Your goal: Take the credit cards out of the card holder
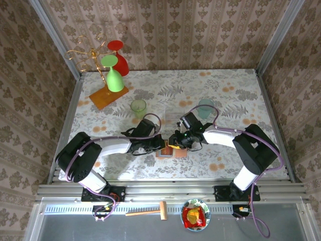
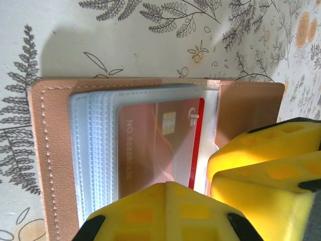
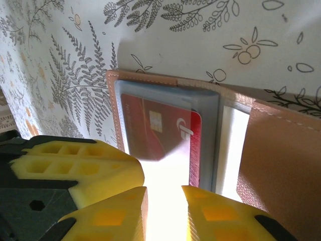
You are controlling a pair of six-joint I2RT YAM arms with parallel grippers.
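Far left, well apart from both end effectors: a gold rack [image 1: 85, 54] carrying a green glass [image 1: 114, 79] and a red glass [image 1: 118, 56]. A green cup [image 1: 139, 107] stands beyond the left gripper [image 1: 158, 144], near it.

Left gripper: fingers closed pad against pad, nothing between them. In its wrist view the joined tips [image 2: 165, 188] sit over the near edge of the card holder [image 2: 52, 150]. Contact cannot be confirmed.

Card holder: lying open and flat on the patterned table [image 1: 241, 90], between the two grippers. Its clear sleeves [image 2: 95, 150] are fanned, just ahead of the left gripper's tips. One red credit card [image 2: 155, 145] with a gold chip sits inside a sleeve, not withdrawn. Further cards cannot be made out.

Right gripper [image 1: 176, 140]: close beside the left gripper, over the same holder. Its yellow pads [image 2: 261, 160] appear to the right of the left gripper's tips. In its own wrist view the right gripper [image 3: 163, 190] has its fingers a little apart. Glare washes out the gap, so whether anything lies in it cannot be determined. The card [image 3: 160, 128] lies straight ahead of that gap, in its sleeve.

A teal cup [image 1: 205, 107] stands beyond the right gripper, near it.
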